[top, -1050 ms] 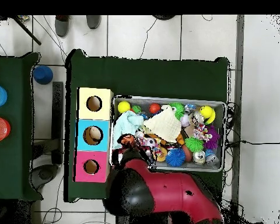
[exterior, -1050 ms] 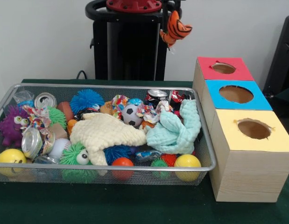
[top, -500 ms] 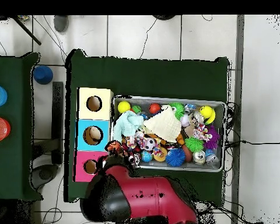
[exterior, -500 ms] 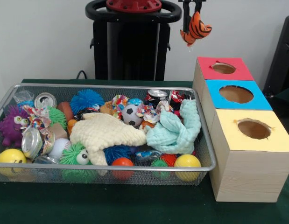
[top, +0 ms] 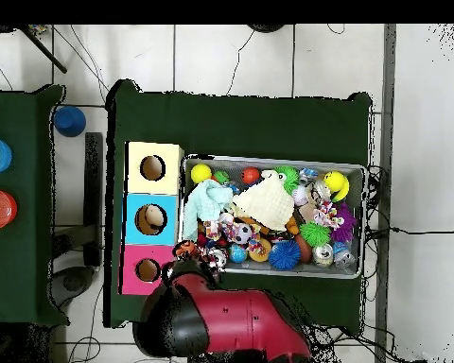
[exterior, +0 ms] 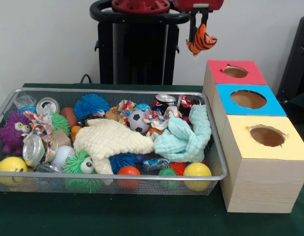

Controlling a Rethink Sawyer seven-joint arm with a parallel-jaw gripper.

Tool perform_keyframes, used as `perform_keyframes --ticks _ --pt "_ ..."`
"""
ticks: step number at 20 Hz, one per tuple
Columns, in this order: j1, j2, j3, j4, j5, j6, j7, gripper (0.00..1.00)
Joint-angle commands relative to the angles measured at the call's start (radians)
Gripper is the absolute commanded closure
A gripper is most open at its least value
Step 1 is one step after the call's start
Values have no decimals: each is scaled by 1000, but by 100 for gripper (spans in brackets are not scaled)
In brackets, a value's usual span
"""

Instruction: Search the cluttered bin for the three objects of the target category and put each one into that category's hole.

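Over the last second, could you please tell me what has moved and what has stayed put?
The pincer, shut on the orange striped tiger toy, carried it sideways from above the wire bin's far corner toward the red-topped box, then eased down slightly; the toy hangs in the air short of the red box's hole. Nothing was let go. The bin's contents and the three boxes look unchanged.

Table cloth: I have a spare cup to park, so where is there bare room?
The green cloth is free in front of the wire bin and three-hole box. The overhead view shows another bare band beyond them. The bin is packed: cloths, balls, cans. The gripper holds a tiger toy overhead.
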Motion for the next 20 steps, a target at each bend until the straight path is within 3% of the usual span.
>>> perform_keyframes --ticks 1,20 --pt "39 84 -76 -12 69 -50 281 100" --pt "230 160 -206 -40 185 -129 306 100"
